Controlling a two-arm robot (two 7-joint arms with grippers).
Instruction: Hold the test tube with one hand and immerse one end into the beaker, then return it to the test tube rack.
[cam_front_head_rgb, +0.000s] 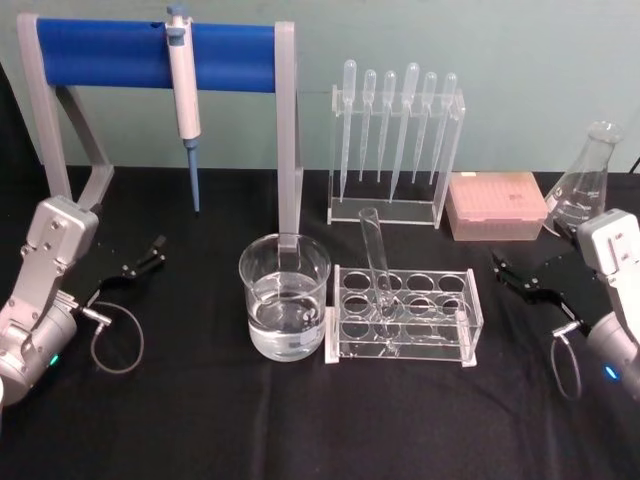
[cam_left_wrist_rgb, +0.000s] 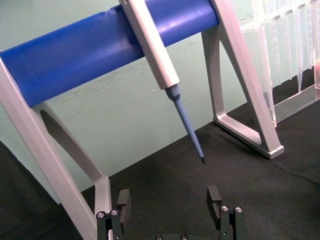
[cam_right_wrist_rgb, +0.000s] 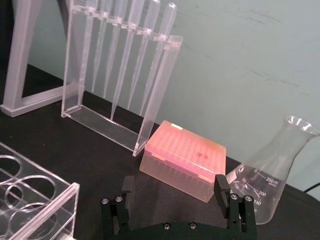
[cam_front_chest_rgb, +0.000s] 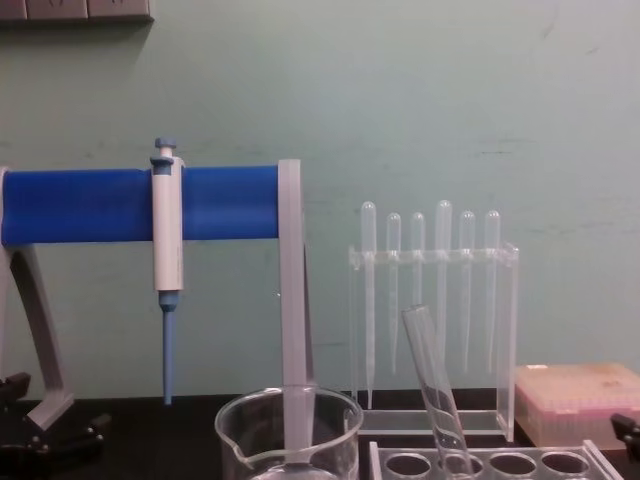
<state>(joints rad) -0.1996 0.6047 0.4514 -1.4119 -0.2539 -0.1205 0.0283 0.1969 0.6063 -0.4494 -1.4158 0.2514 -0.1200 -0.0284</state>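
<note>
Your left gripper (cam_front_head_rgb: 143, 258) and right gripper (cam_front_head_rgb: 510, 272) sit low at either side, fingers apart, holding nothing. Between them and closer in, the test tube (cam_front_head_rgb: 377, 262) stands in the test tube rack (cam_front_head_rgb: 470, 322), seemingly a left-hand hole. Its rim leans toward the beaker (cam_front_head_rgb: 284, 296). The right gripper is nearer.

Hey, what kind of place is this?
Probably a laboratory bench: a test tube leans in a clear rack beside a beaker, and a pipettor hangs behind. Left gripper and right gripper sit open at the sides.
</note>
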